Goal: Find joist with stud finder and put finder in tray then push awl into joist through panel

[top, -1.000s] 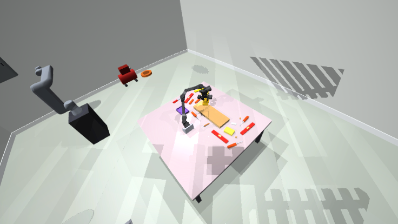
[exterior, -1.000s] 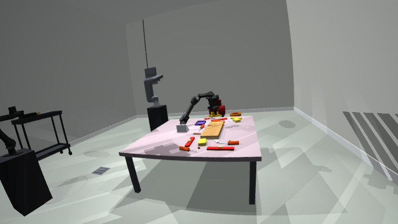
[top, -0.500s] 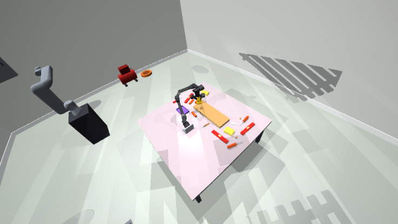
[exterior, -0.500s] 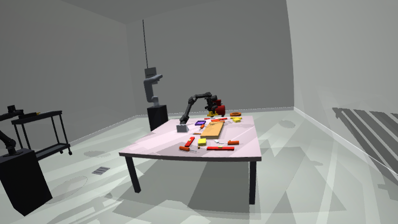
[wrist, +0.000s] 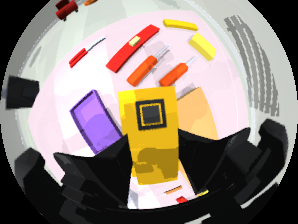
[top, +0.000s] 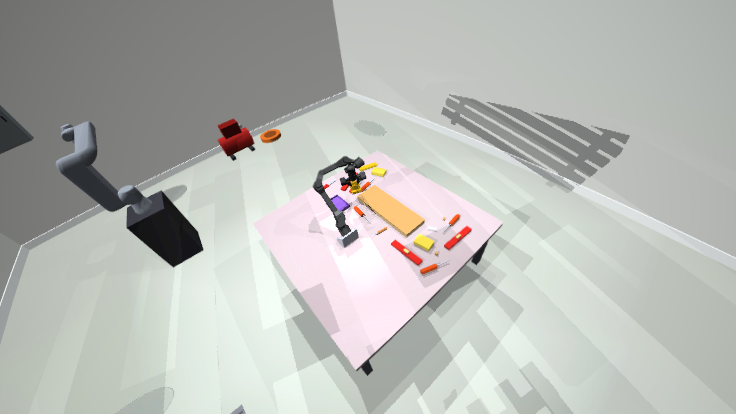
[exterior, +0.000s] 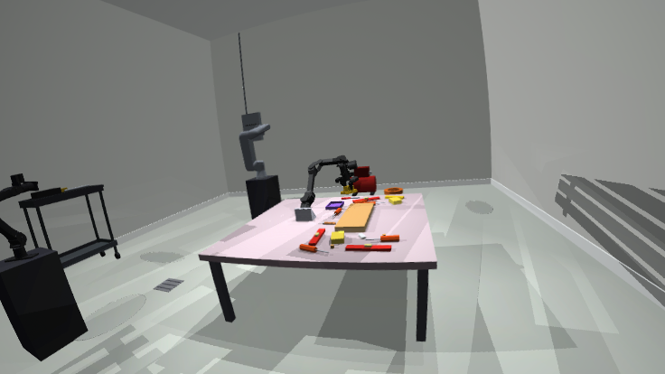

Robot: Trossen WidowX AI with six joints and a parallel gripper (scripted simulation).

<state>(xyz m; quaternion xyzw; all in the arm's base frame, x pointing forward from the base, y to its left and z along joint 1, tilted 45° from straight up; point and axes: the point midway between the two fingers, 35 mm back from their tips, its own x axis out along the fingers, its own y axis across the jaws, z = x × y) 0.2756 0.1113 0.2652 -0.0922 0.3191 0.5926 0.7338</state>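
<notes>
My gripper (top: 354, 182) (exterior: 347, 186) (wrist: 151, 132) is shut on the yellow stud finder (top: 355, 188) (exterior: 349, 191) (wrist: 150, 170). It holds it above the table, near the far end of the panel. The stud finder's dark square display faces the wrist camera. The purple tray (top: 339, 203) (exterior: 334, 205) (wrist: 95, 120) is beside it, to the left in the wrist view, with nothing seen inside. The light-orange floor panel (top: 392, 210) (exterior: 355, 217) (wrist: 200, 112) lies flat, with no hole visible. An orange-handled tool (top: 358, 211) (exterior: 338, 210) lies between tray and panel. I cannot tell which tool is the awl.
Two orange-handled tools (wrist: 144, 70) (wrist: 174, 75), a red level (wrist: 120, 56), a red-handled tool (wrist: 78, 57) and yellow blocks (top: 378, 171) (wrist: 202, 46) lie at the far end. Two more red levels (top: 406, 252) (top: 458, 237), a yellow block (top: 424, 242) and more orange-handled tools lie beyond the panel's near end.
</notes>
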